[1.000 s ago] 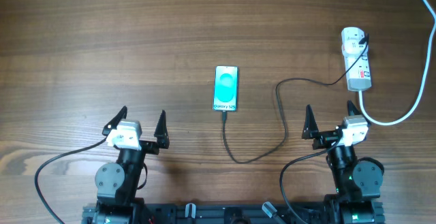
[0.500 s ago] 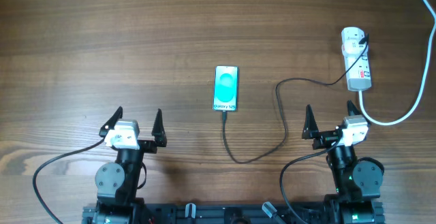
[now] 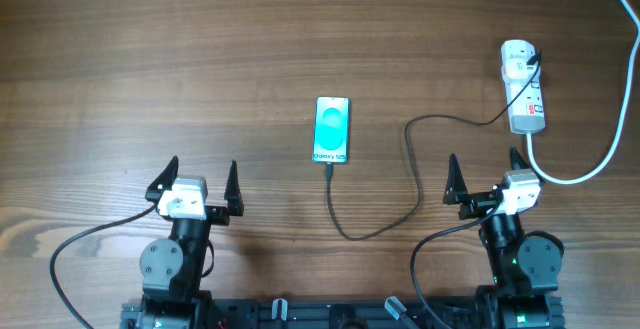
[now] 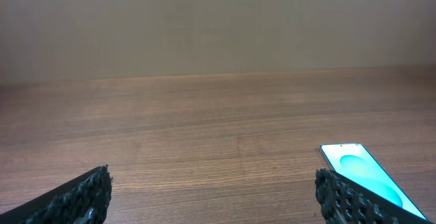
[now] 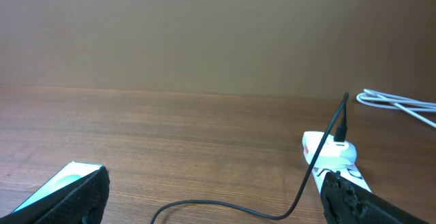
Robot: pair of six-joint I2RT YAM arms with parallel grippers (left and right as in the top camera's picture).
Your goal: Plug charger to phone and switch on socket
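Cyan light fills the screen of the phone (image 3: 332,127), which lies flat in the middle of the wooden surface (image 3: 150,59). The thin black charger (image 3: 329,191) reaches its near end and seems already plugged in; its other end goes into the socket (image 3: 524,84) at the far right. Whether the red switch (image 3: 518,105) is on, I cannot tell, so this step probably remains. The left pincer (image 3: 202,169) and the right pincer (image 3: 483,164) both stand wide apart, empty, at the near edge.

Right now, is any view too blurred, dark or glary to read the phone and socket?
Overhead: evenly lit and sharp, phone and socket clear. Left wrist: slightly soft, phone only partly shown. Right wrist: no glare, socket low and partly hidden.
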